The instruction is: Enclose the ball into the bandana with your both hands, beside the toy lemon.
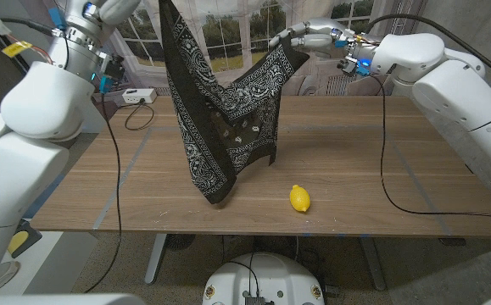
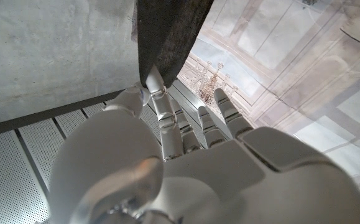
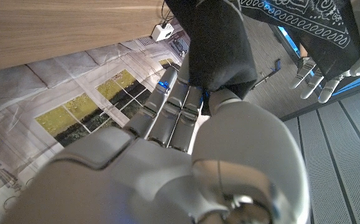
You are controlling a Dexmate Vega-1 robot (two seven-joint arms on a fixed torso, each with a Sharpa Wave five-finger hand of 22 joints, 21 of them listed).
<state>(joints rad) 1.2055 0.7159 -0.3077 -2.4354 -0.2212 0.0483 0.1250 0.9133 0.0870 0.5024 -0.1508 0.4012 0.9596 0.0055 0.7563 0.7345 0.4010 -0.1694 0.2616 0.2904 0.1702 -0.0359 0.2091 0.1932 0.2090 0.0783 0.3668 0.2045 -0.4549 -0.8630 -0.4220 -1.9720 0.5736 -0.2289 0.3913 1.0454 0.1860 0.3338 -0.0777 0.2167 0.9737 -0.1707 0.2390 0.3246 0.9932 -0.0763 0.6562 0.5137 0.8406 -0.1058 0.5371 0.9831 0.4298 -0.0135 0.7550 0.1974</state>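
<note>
A black bandana point(image 1: 228, 110) with white paisley print hangs stretched between my two raised hands, and its lowest fold hangs above the wooden table point(image 1: 355, 152). My left hand point(image 2: 167, 143) pinches one corner of the cloth point(image 2: 167, 31) between thumb and finger, high at the picture's top point(image 1: 122, 8). My right hand point(image 1: 304, 36) grips the opposite corner point(image 3: 217, 43) above the table's far side. The yellow toy lemon point(image 1: 299, 198) lies on the table just right of the hanging fold. I cannot tell whether a ball sits inside the cloth.
A white box point(image 1: 139, 96) with a cable lies at the table's far left. A black cable point(image 1: 385, 169) hangs from my right arm down across the table's right side. A window backdrop stands behind the table.
</note>
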